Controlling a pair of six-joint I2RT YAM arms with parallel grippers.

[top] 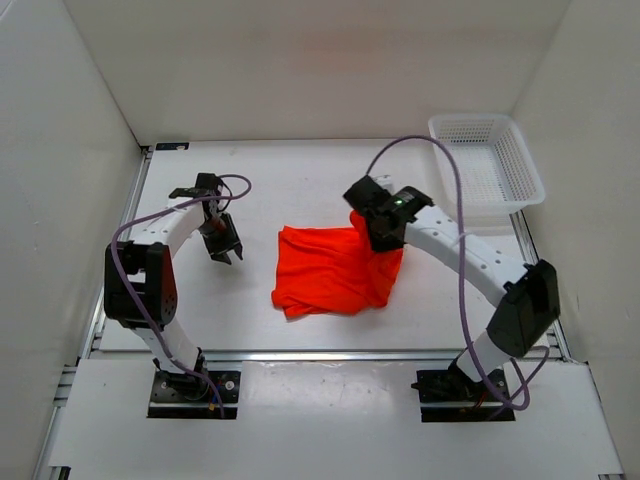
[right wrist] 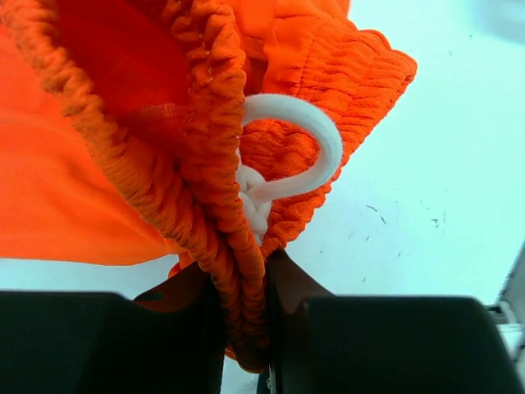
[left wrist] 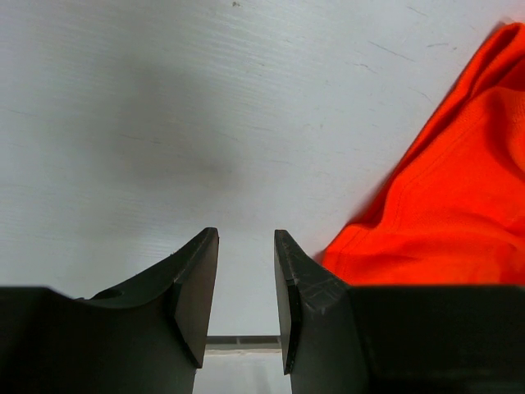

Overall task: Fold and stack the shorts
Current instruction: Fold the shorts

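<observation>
The orange-red shorts lie bunched in the middle of the white table. My right gripper is shut on their gathered elastic waistband at the shorts' far right corner and holds it up. The white drawstring loop hangs just past the jaws. My left gripper is open and empty, left of the shorts and apart from them. In the left wrist view the shorts' edge shows to the right of the fingers.
A white mesh plastic basket stands at the back right of the table. White walls close in the left, back and right sides. A metal rail runs along the table's near edge.
</observation>
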